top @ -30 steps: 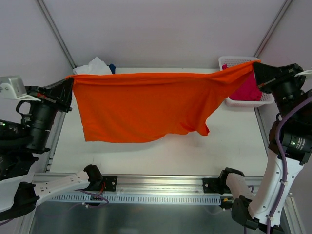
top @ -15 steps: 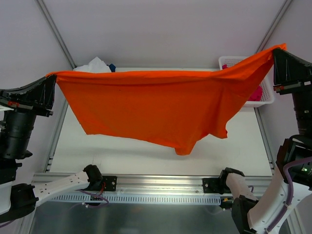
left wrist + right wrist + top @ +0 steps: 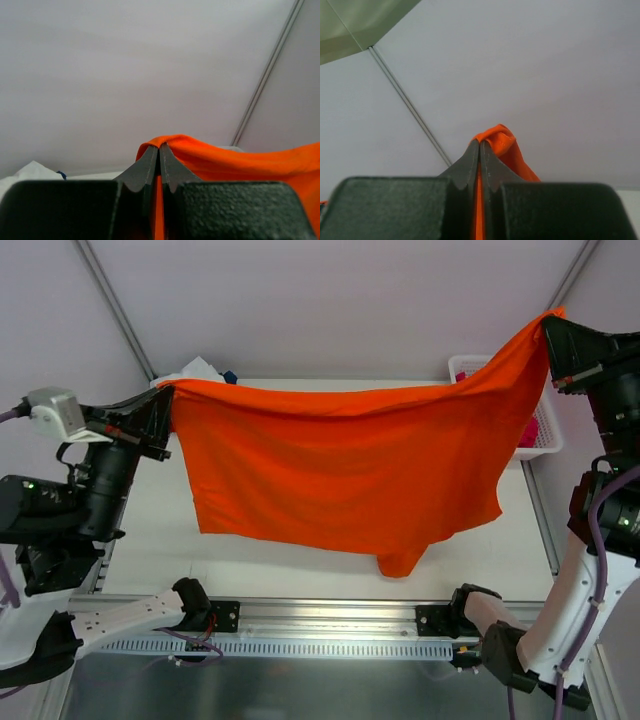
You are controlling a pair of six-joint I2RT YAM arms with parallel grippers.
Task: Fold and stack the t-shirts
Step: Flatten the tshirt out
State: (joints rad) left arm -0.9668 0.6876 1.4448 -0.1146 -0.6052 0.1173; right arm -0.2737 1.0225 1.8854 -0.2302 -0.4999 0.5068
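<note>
Two pinches: left tool (image 3: 168,392), right tool (image 3: 548,327) clamp orange t-shirt (image 3: 340,470), stretched wide, hem drooping.

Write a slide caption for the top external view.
Left gripper and right gripper pinch opposite ends of the orange t-shirt, holding it spread above the table, white basket at far right.

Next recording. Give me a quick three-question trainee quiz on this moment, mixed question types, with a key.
1. True or false: the orange t-shirt is already folded.
2. Which grips it? A) left end effector only; B) right end effector only; C) both.
3. Short answer: which end effector is nearer the white mesh basket?

Key: 1 false, it hangs spread out between the arms; 2 C; 3 right.
</note>
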